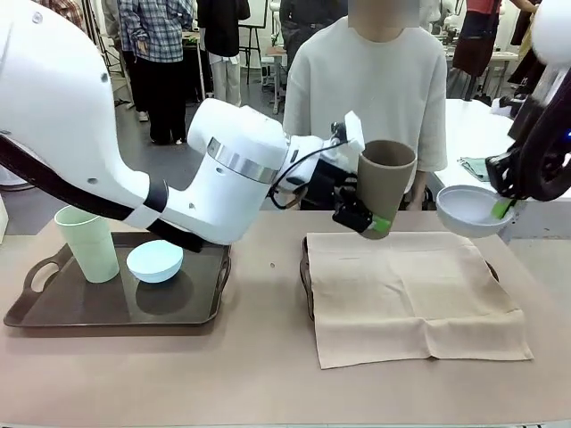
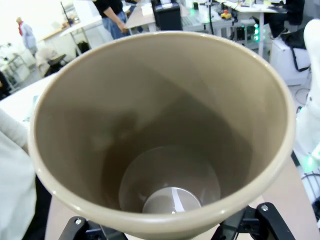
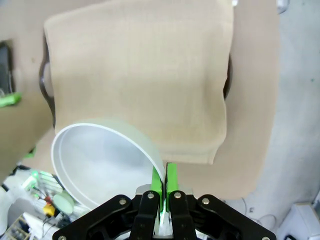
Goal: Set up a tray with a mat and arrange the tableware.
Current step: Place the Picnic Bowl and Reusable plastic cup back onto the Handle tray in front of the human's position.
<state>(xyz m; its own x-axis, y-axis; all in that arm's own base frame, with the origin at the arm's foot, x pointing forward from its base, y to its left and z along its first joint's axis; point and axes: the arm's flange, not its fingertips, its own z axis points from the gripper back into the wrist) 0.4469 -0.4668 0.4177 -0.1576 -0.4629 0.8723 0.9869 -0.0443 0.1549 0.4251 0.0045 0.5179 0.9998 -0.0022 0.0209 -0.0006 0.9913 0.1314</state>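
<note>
No legible text anywhere (seemingly)

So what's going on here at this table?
The left arm's fingers hold a taupe-brown tumbler in the air over a beige cloth mat draped on a tray. The right arm's fingers pinch the rim of a greyish-white bowl near the mat's far right corner. A pale green tumbler and a light blue bowl stand on a dark tray at the robot's left.

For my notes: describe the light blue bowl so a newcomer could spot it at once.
In the front view, find the dark handled tray at the left end of the table. Beside the tall pale green tumbler on it sits the light blue bowl. Unlike the tumbler it is low and round.
</note>
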